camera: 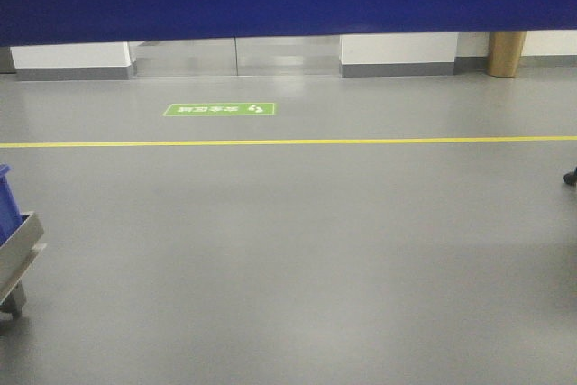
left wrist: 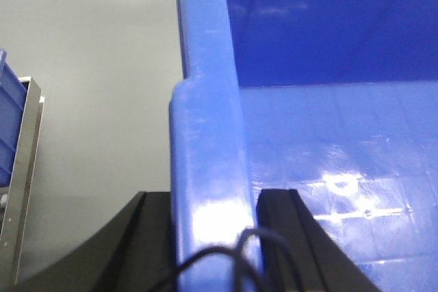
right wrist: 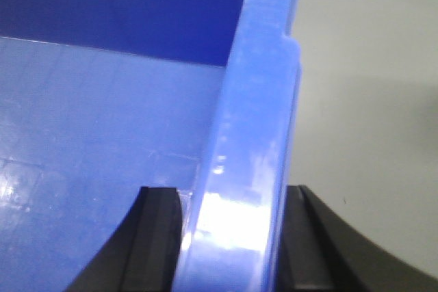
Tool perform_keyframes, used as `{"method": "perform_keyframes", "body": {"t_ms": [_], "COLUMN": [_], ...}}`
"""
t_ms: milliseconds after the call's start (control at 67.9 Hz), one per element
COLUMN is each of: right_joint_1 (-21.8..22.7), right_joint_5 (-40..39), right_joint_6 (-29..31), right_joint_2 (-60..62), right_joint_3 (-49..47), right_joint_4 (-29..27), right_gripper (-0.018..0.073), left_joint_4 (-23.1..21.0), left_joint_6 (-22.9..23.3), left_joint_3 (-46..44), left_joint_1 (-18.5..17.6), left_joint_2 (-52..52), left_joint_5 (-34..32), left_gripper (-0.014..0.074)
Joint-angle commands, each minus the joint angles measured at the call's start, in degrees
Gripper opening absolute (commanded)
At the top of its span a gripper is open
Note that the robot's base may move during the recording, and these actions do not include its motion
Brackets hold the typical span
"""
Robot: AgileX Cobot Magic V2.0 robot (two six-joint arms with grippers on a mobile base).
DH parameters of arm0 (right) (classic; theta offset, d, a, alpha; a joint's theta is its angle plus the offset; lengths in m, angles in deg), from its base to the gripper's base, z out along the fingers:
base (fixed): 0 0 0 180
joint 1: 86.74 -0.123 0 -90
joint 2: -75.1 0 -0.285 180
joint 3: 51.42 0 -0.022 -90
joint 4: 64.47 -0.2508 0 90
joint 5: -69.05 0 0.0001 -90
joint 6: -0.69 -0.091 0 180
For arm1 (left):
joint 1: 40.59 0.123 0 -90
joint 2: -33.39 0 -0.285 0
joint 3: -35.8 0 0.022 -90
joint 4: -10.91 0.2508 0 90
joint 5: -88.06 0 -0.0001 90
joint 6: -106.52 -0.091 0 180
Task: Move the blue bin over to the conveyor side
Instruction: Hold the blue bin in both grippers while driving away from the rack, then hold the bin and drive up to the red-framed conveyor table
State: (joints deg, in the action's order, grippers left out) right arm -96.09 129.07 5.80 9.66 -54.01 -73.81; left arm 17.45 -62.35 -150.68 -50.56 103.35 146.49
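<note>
ROBOT CARRIES TOTE ACROSS WAREHOUSE FLOOR: a two-armed mobile robot holds the blue bin (left wrist: pixel 328 169) by its two side walls, one arm to each. The left gripper (left wrist: pixel 213 200) straddles the thick rim on the bin's left side; one black finger (left wrist: pixel 284 230) sits inside the tote and the other outside, both pressed against the plastic, so the tool is clamped on the rim. The right gripper (right wrist: pixel 231 196) takes the opposite rim the same way, clenched with a finger on each face.

The paired hold looks chosen because the tote is too wide for a single gripper; the rim offers a narrow edge to pinch, and a grip on both sides should keep the load level.

In the front view a deep blue band fills the top of the frame; it is probably the bin's wall raised before the camera, though that cannot be settled. Below it lies grey floor (camera: pixel 288 250), crossed by a yellow line (camera: pixel 288 142), with a green floor sign (camera: pixel 219 109) on the far side. At the near left stands a cart (camera: pixel 20 254) bearing a second blue tote (camera: pixel 5 205).

The conveyor is in no view; the bin is judged to be in transit, not yet set down beside it.
</note>
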Motion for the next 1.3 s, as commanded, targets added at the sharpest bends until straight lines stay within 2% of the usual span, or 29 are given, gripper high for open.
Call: {"method": "perform_keyframes", "body": {"t_ms": [0,1281], "right_joint_1": [0.54,0.54], "right_joint_5": [-6.11,-6.45], "right_joint_6": [-0.14,-0.14], "right_joint_2": [0.87,0.87], "right_joint_3": [-0.67,-0.67], "right_joint_4": [2.64,2.64], "right_gripper": [-0.0078,-0.0078], "left_joint_4": [1.76,1.89], "left_joint_6": [-0.53,-0.53], "left_joint_3": [-0.97,-0.97], "left_joint_1": [0.08,0.08], "left_joint_2": [-1.16,-1.16], "left_joint_5": [-5.07,-5.28], "left_gripper": [0.0002,0.0002]}}
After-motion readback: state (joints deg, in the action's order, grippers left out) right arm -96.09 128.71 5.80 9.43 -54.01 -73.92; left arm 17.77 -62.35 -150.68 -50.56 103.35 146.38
